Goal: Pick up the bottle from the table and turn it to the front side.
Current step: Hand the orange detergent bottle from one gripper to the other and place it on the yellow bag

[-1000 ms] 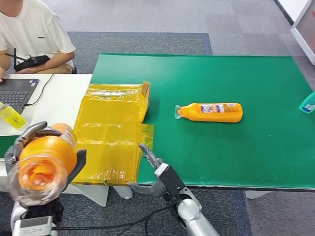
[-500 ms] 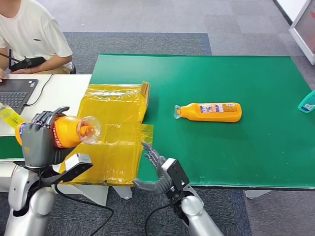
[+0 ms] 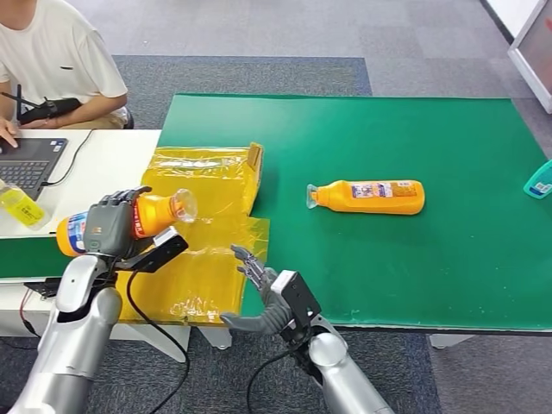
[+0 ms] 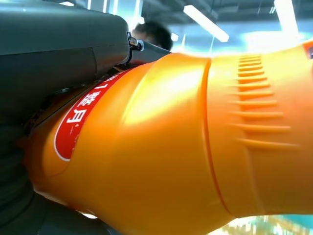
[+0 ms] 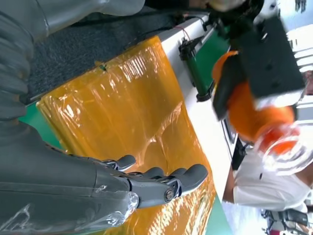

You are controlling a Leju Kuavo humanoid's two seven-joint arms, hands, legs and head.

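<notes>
My left hand (image 3: 112, 226) grips an orange bottle (image 3: 151, 214) around its middle, above the yellow wrapped box. The bottle lies nearly level, its clear cap (image 3: 185, 203) toward the table's middle and its blue-labelled base (image 3: 70, 236) toward the left. Up close, the same orange bottle (image 4: 177, 142) shows a red label under my left hand (image 4: 55, 54). A second orange bottle (image 3: 368, 197) lies on its side on the green table (image 3: 423, 138), cap to the left. My right hand (image 3: 260, 285) is open at the table's near edge, fingers apart, holding nothing. Those fingers (image 5: 155, 181) stretch over the yellow box (image 5: 125, 117).
A flat box wrapped in yellow film (image 3: 195, 233) lies beside the white side table (image 3: 110, 172), on the green table's left end. A person in a white shirt (image 3: 52, 60) sits at a laptop (image 3: 29, 159) at the far left. A teal object (image 3: 540, 183) lies at the right edge.
My left hand has come down and carried the bottle forward over the yellow box, the bottle turning from cap-toward-camera to lying level. My right hand shifted slightly left along the table's edge.
</notes>
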